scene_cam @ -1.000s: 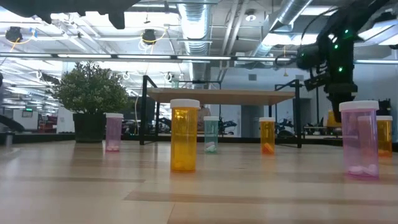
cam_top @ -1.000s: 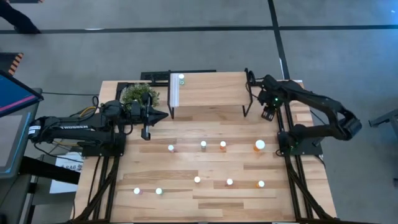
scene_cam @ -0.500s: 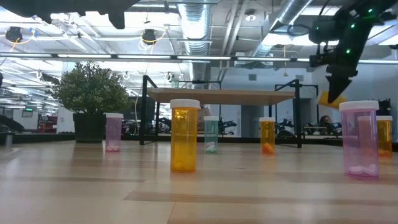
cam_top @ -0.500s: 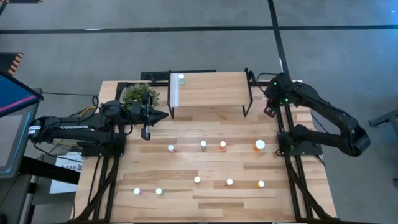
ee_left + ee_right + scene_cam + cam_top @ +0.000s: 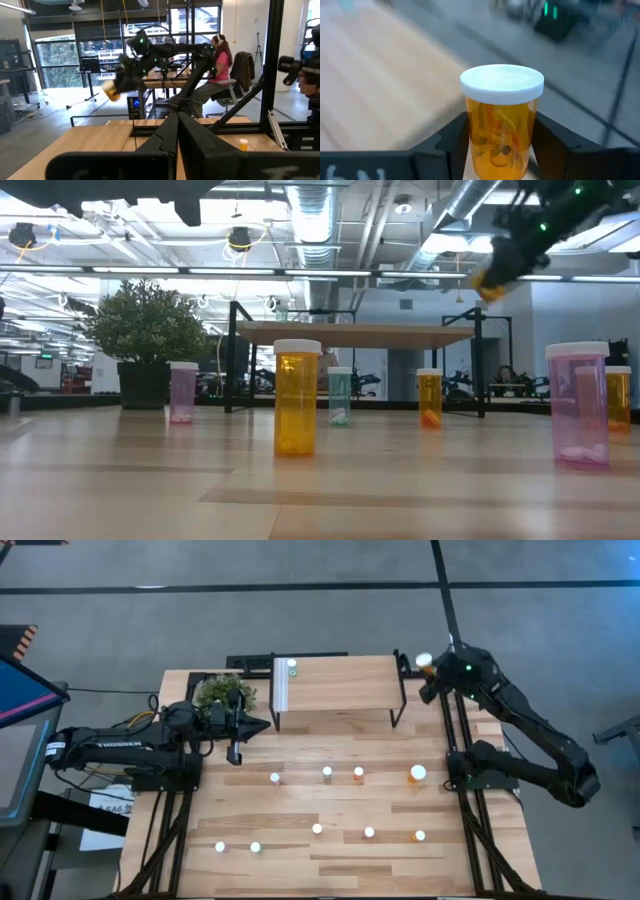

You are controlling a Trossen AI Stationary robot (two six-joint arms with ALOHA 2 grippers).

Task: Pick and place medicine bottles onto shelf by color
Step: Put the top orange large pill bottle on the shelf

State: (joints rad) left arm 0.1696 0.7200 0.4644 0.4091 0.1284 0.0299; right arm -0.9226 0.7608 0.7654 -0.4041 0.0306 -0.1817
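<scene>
My right gripper (image 5: 431, 670) is shut on an orange medicine bottle (image 5: 501, 131) with a white cap (image 5: 425, 661). It holds the bottle in the air just off the right end of the shelf (image 5: 335, 682), higher than the shelf top. The same bottle (image 5: 490, 280) shows in the low view. The shelf is a light-wood board on black legs, with a green bottle (image 5: 291, 667) standing near its white strip. Several bottles stand on the table, among them a large orange one (image 5: 418, 773). My left gripper (image 5: 268, 724) waits shut beside the plant. My right gripper pinches the orange bottle's body (image 5: 470, 142) between its two fingers (image 5: 451, 140), on opposite sides below the white cap. The fingers come from the table's right, slanting slightly down, and lie across the bottle. The bottle is lifted clear, cap uppermost.
A potted plant (image 5: 225, 692) stands left of the shelf. Small bottles stand in a row mid-table (image 5: 327, 772) and in another row nearer the front (image 5: 369, 832). In the low view an orange bottle (image 5: 297, 398) and a pink one (image 5: 578, 405) stand close to the camera. A seated person (image 5: 220, 65) shows beyond the table.
My right gripper has risen with the orange bottle from low beside the shelf's right legs to above the shelf top, moving toward the far edge. It has tipped from pointing down to a slant well short of level. Its grip has stayed shut on the bottle.
</scene>
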